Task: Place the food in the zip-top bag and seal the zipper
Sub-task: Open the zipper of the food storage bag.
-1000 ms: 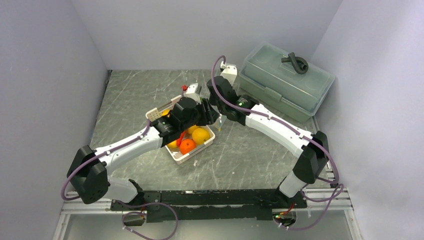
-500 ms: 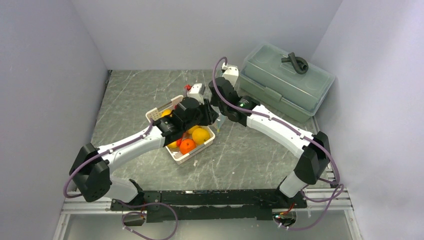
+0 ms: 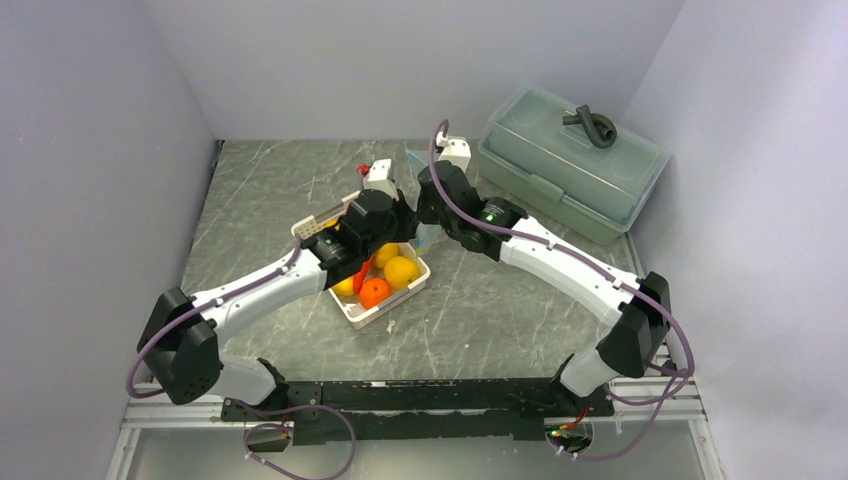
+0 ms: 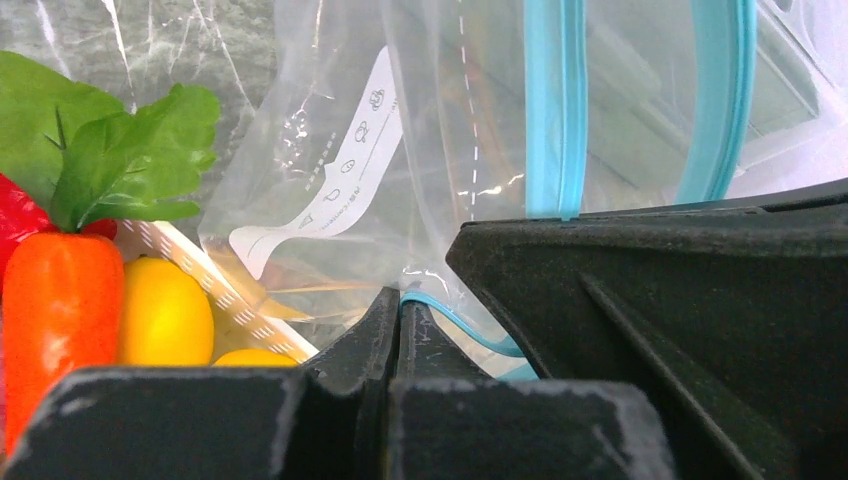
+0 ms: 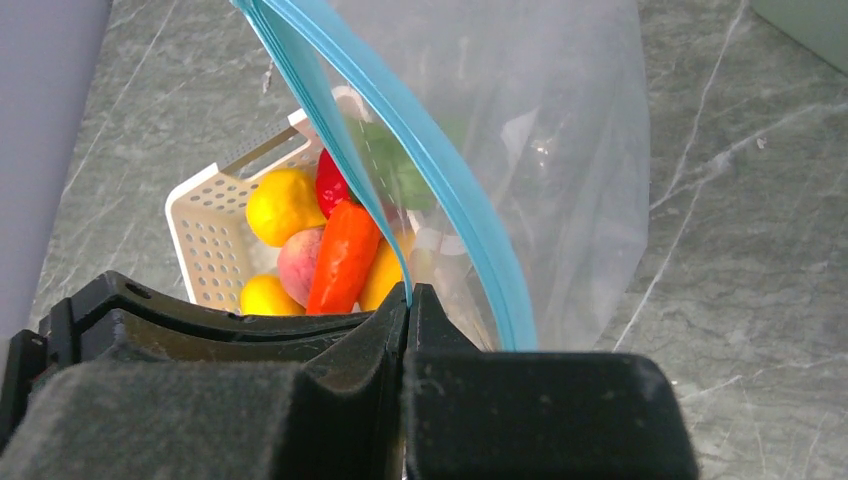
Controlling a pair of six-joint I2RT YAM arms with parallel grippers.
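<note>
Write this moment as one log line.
left hand: shut on zipper | right hand: shut on zipper | zip-top bag: held up | food: in white basket

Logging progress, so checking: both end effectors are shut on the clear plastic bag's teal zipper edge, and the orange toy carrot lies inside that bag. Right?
Not quite. The right wrist view shows the orange toy carrot lying in the white slotted basket, outside the clear plastic bag. The left end effector and right end effector are indeed shut on its teal zipper edge.
</note>
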